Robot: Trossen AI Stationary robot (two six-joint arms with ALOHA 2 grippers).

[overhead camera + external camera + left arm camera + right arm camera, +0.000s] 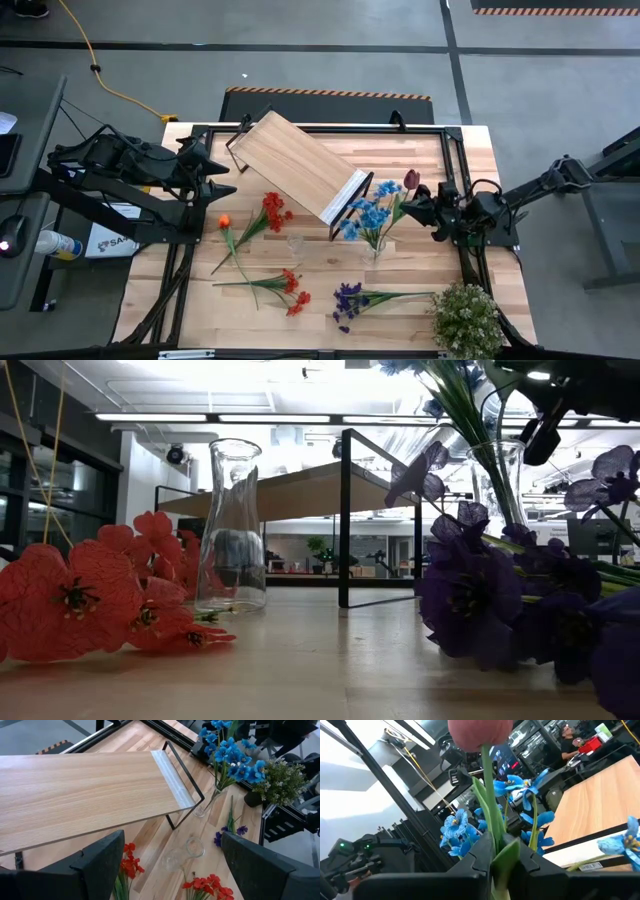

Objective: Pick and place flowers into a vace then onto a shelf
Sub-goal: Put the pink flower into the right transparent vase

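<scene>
right gripper (pixel 501 854) pinches dark red flower (pixel 411 180), stem near upright.

The table (pixel 420 165) is of striped light wood with a black frame along its edges. On it stands the shelf (pixel 295 165), set at a slant. An empty glass vase (pixel 295 244) stands near the middle, and a second vase (pixel 376 247) beside the shelf holds blue flowers (pixel 372 212). An orange flower (pixel 224 221), red flowers (pixel 272 210), more red flowers (pixel 291 290) and purple flowers (pixel 349 300) lie flat on the wood. A bushy pale plant (pixel 466 318) stands at one corner.
</scene>
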